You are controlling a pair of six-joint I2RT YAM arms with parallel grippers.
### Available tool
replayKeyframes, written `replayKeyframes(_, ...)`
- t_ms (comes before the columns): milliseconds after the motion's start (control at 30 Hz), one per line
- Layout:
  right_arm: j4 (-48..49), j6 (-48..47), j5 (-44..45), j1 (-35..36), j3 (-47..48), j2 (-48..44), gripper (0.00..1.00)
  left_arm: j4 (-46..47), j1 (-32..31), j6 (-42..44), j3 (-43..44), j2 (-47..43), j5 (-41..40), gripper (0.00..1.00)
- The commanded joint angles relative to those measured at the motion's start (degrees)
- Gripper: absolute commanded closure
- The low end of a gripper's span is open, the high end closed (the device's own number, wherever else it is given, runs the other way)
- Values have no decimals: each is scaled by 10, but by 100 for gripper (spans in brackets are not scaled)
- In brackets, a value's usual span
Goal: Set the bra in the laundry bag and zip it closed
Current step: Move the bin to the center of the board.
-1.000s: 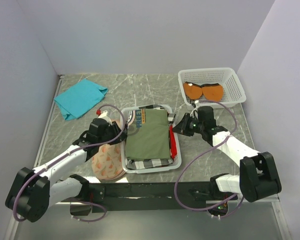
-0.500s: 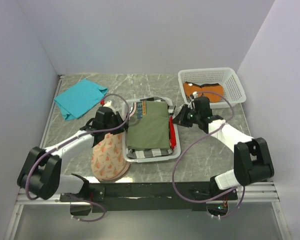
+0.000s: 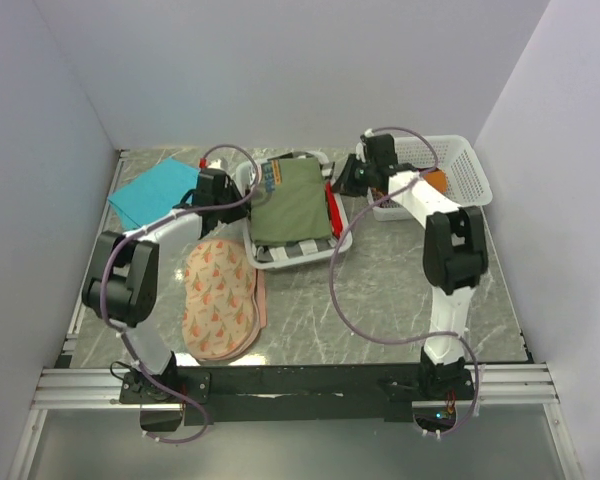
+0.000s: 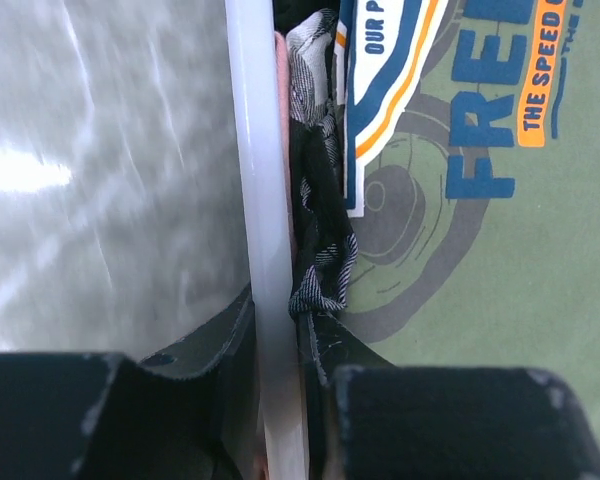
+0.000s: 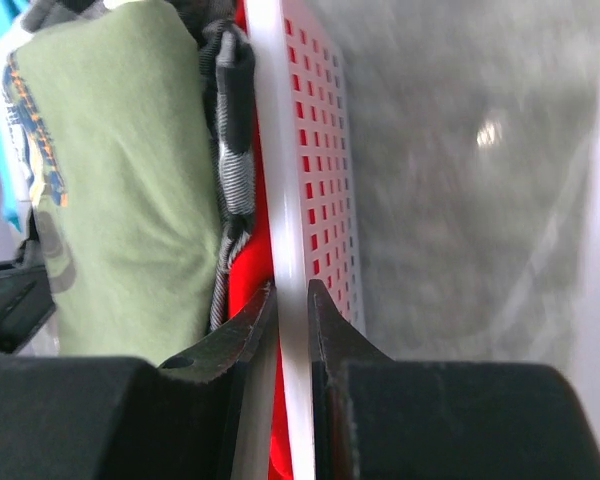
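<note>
Slid to 12 o'clock, the clothes basket [image 4: 252, 150] stays pinched by my left claw [image 4: 278, 330] and right claw [image 5: 290, 300]; push evenly.

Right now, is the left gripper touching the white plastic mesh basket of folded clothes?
Touching. In the left wrist view the left gripper clamps the rim of the white plastic mesh basket, jaws against both sides.

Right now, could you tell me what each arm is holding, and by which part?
Both grip the white clothes basket: left gripper, jaws shut on its left rim; right gripper, on its right rim.
</note>
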Motion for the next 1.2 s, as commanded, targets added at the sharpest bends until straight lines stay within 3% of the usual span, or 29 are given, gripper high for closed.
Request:
replayKeyframes(0, -9, 22, -21, 10, 197, 57, 100, 43, 25, 29, 87, 45, 86, 83)
replayKeyframes(67, -45, 23, -22, 10, 275, 102, 100, 45, 35, 28, 111, 69, 96, 81)
replayKeyframes(300, -74, 31, -46, 8, 394, 192, 100, 38, 54, 21, 173, 115, 119, 83)
replayKeyframes(433, -64, 36, -54, 8, 434, 227, 86, 78, 51, -3, 111, 88, 127, 82)
replayKeyframes(500, -56, 33, -55, 8, 432, 229, 63, 82, 52, -6, 97, 80, 117, 82)
replayKeyframes(600, -41, 24, -36, 6, 400, 199, 46, 74, 52, -4, 95, 80, 110, 84)
replayKeyframes(800, -47, -13, 45, 12, 244, 41, 40, 79, 52, -14, 68, 56, 90, 83)
replayKeyframes(1067, 53, 79, 115, 55, -218, -283, 42, 81, 53, -32, 47, 33, 62, 86)
replayKeyframes(1167, 120, 146, 114, 73, -362, -374, 50, 86, 53, -44, 38, 26, 48, 86)
